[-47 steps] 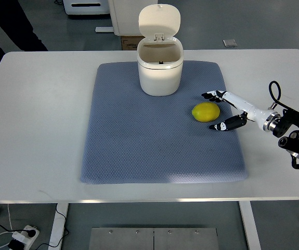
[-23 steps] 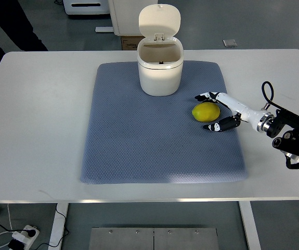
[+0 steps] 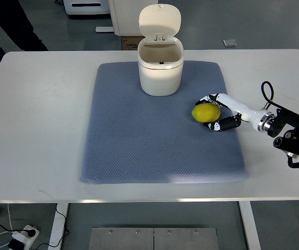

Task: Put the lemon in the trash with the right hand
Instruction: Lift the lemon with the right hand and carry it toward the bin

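Observation:
The yellow lemon (image 3: 206, 112) lies on the blue mat (image 3: 139, 135), right of and a little nearer than the white trash bin (image 3: 160, 75). The bin stands at the mat's far edge with its lid (image 3: 159, 20) flipped up and its mouth open. My right hand (image 3: 204, 114) reaches in from the right edge. Its fingers (image 3: 207, 99) curl over the lemon's far side and its thumb (image 3: 219, 125) presses the near side, so it is shut on the lemon. The lemon still rests on the mat. The left arm is out of view.
The mat covers the middle of a white table (image 3: 40, 120). A person's dark clothing (image 3: 9, 26) shows at the far left corner. Beyond the table are a brown box (image 3: 128, 41) and white furniture on the grey floor.
My right hand slid left to the lemon, and its fingers and thumb have closed in from a wide spread onto it. The lemon and bin have not moved.

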Robot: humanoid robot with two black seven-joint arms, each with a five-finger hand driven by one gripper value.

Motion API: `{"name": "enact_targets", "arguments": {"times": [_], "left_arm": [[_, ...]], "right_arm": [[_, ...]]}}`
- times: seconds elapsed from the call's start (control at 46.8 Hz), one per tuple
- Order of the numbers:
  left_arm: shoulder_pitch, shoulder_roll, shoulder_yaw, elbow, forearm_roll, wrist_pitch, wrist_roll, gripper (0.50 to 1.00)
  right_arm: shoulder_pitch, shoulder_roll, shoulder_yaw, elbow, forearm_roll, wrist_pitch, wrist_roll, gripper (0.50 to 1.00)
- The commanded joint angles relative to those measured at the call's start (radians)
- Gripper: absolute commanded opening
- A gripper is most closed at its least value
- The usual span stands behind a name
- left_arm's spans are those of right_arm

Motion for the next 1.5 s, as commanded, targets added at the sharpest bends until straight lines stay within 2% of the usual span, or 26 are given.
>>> {"name": "enact_targets", "arguments": {"times": [0.0, 0.535, 0.898, 1.112, 1.241, 1.476], "left_arm": [[-0.001, 0.000, 0.000, 0.000, 0.000, 0.000, 0.000, 1.000], [0.000, 0.000, 0.000, 0.000, 0.000, 0.000, 0.000, 1.000], [0.000, 0.000, 0.000, 0.000, 0.000, 0.000, 0.000, 1.000], [0.000, 0.000, 0.000, 0.000, 0.000, 0.000, 0.000, 1.000], [-0.001, 0.000, 0.000, 0.000, 0.000, 0.000, 0.000, 1.000], [0.000, 0.000, 0.000, 0.000, 0.000, 0.000, 0.000, 1.000]], "right_arm": [[0.000, -0.001, 0.002, 0.000, 0.002, 0.000, 0.000, 0.500], [0.003, -0.035, 0.064, 0.009, 0.092, 0.020, 0.000, 0.500], [0.057, -0.107, 0.166, 0.015, 0.169, 0.138, 0.000, 0.500], [0.130, -0.136, 0.166, 0.011, 0.229, 0.196, -0.027, 0.500], [0.156, -0.135, 0.166, 0.011, 0.230, 0.198, -0.043, 0.500], [0.199, -0.112, 0.167, 0.011, 0.230, 0.196, -0.112, 0.500]]}}
